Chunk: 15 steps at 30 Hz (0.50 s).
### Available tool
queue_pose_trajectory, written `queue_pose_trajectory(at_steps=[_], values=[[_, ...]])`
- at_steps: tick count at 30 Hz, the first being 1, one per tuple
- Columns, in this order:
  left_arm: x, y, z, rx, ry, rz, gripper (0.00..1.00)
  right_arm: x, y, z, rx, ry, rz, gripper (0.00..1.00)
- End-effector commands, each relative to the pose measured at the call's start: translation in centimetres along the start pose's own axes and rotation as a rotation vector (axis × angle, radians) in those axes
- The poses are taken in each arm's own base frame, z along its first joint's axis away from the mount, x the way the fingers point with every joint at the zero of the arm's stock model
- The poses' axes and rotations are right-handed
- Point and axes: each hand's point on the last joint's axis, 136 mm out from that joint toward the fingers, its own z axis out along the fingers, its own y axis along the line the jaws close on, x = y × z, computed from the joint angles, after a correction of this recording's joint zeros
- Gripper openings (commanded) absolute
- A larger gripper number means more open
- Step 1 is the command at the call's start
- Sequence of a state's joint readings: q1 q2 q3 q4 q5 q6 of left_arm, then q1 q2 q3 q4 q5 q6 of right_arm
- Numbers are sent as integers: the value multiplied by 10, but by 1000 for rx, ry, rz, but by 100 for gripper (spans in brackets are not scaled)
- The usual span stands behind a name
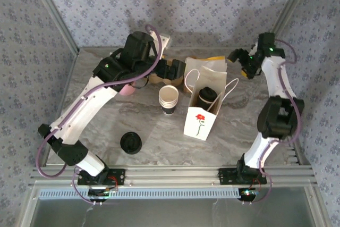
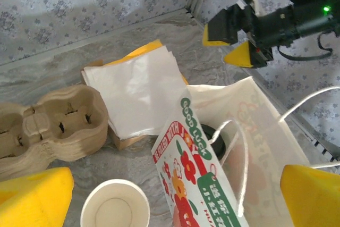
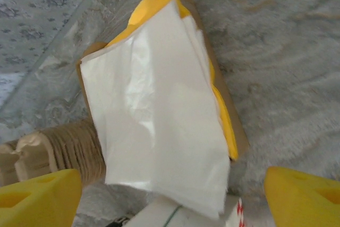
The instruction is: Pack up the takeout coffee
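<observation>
The takeout coffee [image 1: 207, 96] stands upright inside the white paper bag [image 1: 200, 123], and its black lid shows through the bag's open mouth. The left gripper [image 2: 172, 200] hangs above and to the left of the bag. Its yellow fingers [image 2: 33, 198] are spread wide with nothing between them. In the left wrist view the cup's lid sits down in the bag, ahead of the fingers and apart from them.

The right gripper [image 2: 228, 45] hovers behind the bag and to its right, well apart from the coffee. Its jaws are also wide and empty, and it faces a pile of white napkins [image 3: 159, 115] lying just behind the bag.

A stack of white cups [image 1: 169, 99] stands just beside the bag on its left. A loose black lid [image 1: 130, 143] lies farther left of the bag, toward the arm bases. Cardboard cup carriers [image 2: 48, 126] sit behind the bag, to its left.
</observation>
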State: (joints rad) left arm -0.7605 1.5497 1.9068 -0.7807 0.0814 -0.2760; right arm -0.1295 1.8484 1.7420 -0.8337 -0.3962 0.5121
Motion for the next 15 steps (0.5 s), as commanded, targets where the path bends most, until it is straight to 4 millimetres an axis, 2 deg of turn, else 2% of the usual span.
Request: queue_pose_trajectory(at_steps=[1, 7, 12, 13, 15], values=[[-13, 3, -6, 21, -52, -26, 100, -8, -5, 21, 73, 33, -85, 91], [-13, 16, 12, 6, -30, -53, 100, -19, -12, 59, 104, 64, -95, 88], [-6, 18, 36, 12, 17, -83, 100, -24, -15, 89, 74, 97, -83, 85], [-14, 16, 34, 18, 3, -85, 100, -24, -16, 94, 71, 106, -85, 84], [-13, 16, 39, 19, 14, -93, 100, -24, -16, 102, 63, 117, -84, 81]])
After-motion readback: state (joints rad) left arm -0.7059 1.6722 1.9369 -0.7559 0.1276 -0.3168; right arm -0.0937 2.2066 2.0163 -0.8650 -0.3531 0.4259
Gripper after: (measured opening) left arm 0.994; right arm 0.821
